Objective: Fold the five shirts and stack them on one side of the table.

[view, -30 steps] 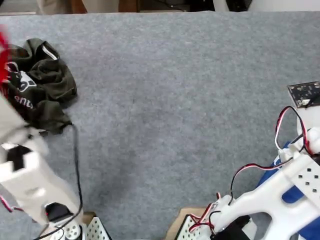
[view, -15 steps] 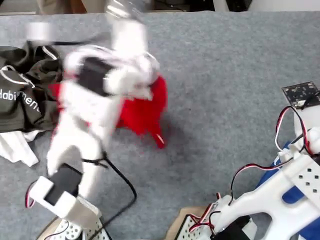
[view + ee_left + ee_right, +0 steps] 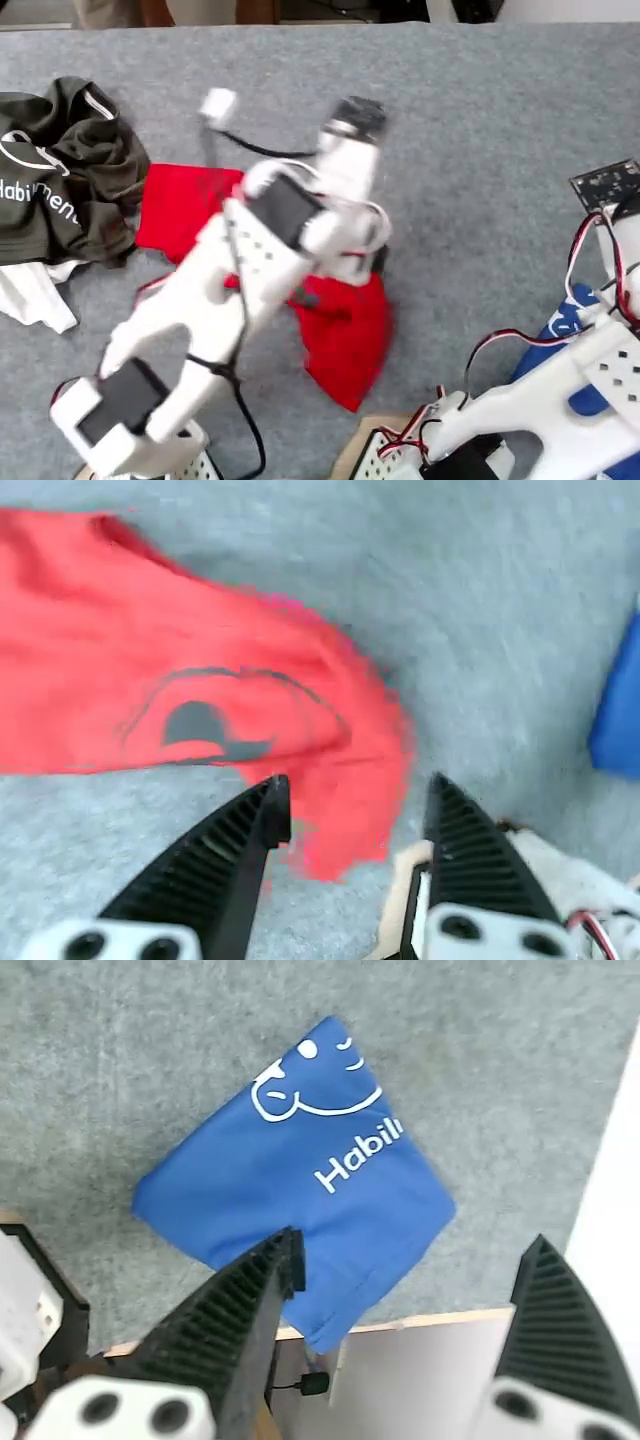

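Observation:
A red shirt [image 3: 340, 330] with a grey print lies loosely spread across the middle of the grey table [image 3: 480, 120]. My left arm [image 3: 270, 230] stretches over it from the front left. My left gripper [image 3: 355, 810] hangs open above the red shirt [image 3: 200, 660], near its front right end, with nothing between the fingers. A folded blue shirt [image 3: 300, 1170] with white print lies at the front right corner, and my right gripper [image 3: 415, 1260] stands wide open above it. A crumpled dark olive shirt [image 3: 60, 170] and a white shirt [image 3: 30, 300] lie at the left edge.
The right arm [image 3: 560, 390] and its red and white wires stand over the blue shirt [image 3: 560, 330] at the front right. A small circuit board [image 3: 605, 185] sits at the right edge. Both arm bases stand on the front edge. Bare grey mat stretches across the far side.
My left arm swung from the left pile to the table's middle, pulling the red shirt along; the shirt now lies spread out. The right arm shifted slightly.

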